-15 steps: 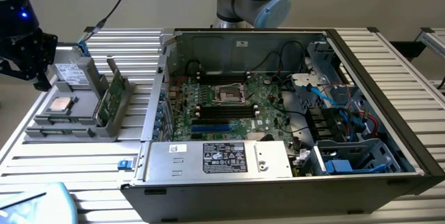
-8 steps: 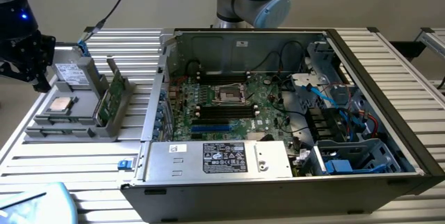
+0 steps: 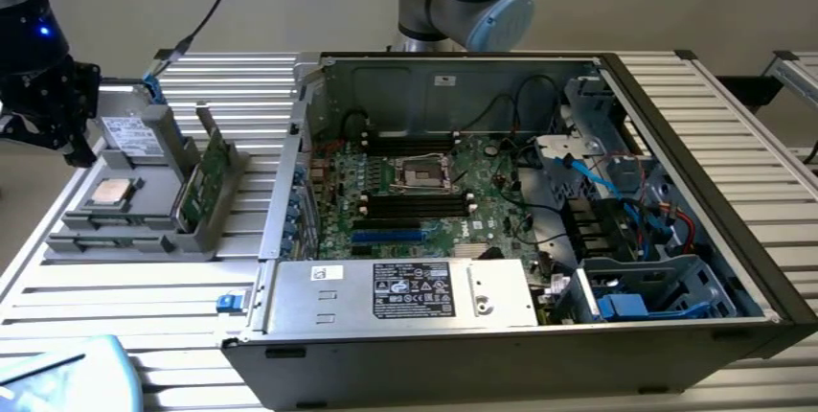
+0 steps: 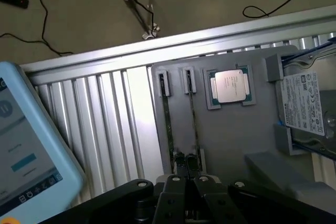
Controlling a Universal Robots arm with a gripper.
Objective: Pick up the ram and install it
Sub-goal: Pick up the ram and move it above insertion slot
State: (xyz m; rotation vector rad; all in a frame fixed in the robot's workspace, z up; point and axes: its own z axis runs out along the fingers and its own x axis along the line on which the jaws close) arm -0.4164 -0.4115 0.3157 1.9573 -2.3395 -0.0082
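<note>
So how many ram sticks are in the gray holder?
2. Both stand on edge, side by side in the gray holder: one ram stick at its outer edge, the second ram stick next to the CPU. None looks hidden.

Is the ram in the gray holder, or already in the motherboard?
In the holder. Two ram sticks stand on edge in the gray holder, outside the computer case.
</note>
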